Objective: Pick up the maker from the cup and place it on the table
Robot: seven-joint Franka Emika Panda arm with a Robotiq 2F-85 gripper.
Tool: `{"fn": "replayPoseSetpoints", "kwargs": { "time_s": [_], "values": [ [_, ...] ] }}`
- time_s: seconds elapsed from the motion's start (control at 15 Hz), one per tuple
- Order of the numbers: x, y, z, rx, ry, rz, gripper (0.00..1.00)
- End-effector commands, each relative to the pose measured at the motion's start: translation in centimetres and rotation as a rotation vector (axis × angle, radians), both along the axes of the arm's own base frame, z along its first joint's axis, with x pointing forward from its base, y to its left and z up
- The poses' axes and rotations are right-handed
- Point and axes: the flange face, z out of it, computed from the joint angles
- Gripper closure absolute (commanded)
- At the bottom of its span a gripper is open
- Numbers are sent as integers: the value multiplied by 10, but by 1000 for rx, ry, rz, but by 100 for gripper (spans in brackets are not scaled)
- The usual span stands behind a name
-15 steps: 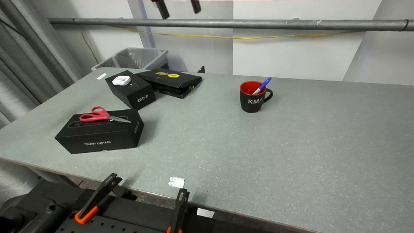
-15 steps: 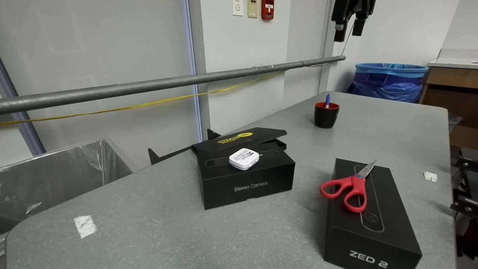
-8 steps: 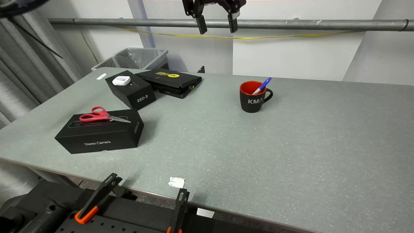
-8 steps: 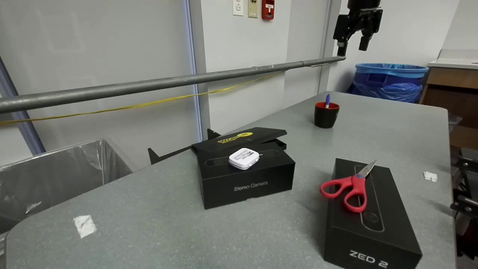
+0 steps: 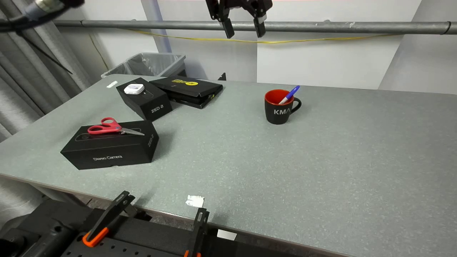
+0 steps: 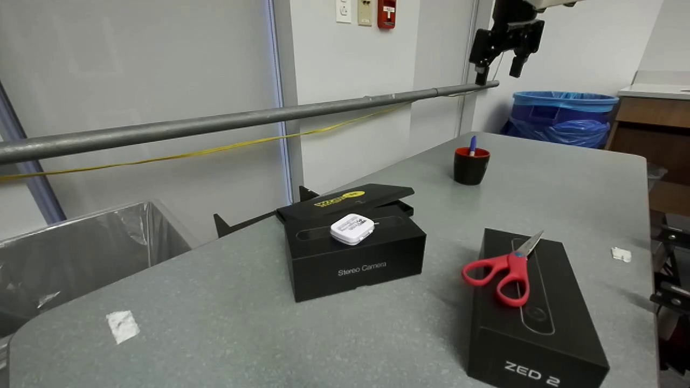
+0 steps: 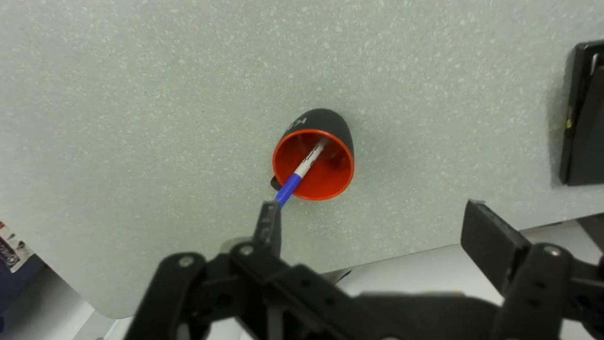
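Note:
The maker, a blue and white pen [image 5: 292, 91], leans inside the cup [image 5: 275, 117], a dark mug with a red inside. Its blue end sticks up over the rim on the handle side. Pen [image 6: 473, 144] and cup [image 6: 470, 171] also show in an exterior view. The cup stands upright on the grey-green table [image 5: 321, 178]. My gripper [image 5: 245, 33] is open and empty, high above the table and apart from the cup. In the wrist view, the cup [image 7: 330, 120] and pen [image 7: 306, 165] lie beyond the open fingers [image 7: 373, 208]; the left fingertip covers the pen's blue tip.
Red-handled scissors [image 5: 107, 127] lie on a black box [image 5: 110, 153]. A second black box [image 5: 153, 107] bears a small white case [image 5: 134, 89]. A flat black box [image 5: 189, 87] lies beside it. A grey pipe [image 5: 303, 26] runs along the wall behind the table.
My gripper has come down further into both exterior views. It shifted right in an exterior view and stays open. The cup and pen have not moved.

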Motion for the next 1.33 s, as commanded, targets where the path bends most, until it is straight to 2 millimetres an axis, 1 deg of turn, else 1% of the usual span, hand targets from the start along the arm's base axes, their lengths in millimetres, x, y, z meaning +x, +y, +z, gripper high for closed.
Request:
{"fn": "replayPoseSetpoints", "kwargs": {
  "time_s": [0.0, 0.2, 0.4, 0.53, 0.67, 0.87, 1.07, 1.27],
  "values": [
    [32, -27, -50, -53, -50, -154, 0],
    [46, -54, -83, -81, -67, -277, 0],
    [60, -81, -104, -102, -91, -383, 0],
    [69, -94, -118, -117, -101, -431, 0],
    [80, -99, -132, -141, -111, -462, 0],
    [91, -101, -150, -177, -117, -496, 0],
    [97, -100, -165, -202, -117, -518, 0],
    [96, -100, -170, -219, -118, -532, 0]
  ]
}}
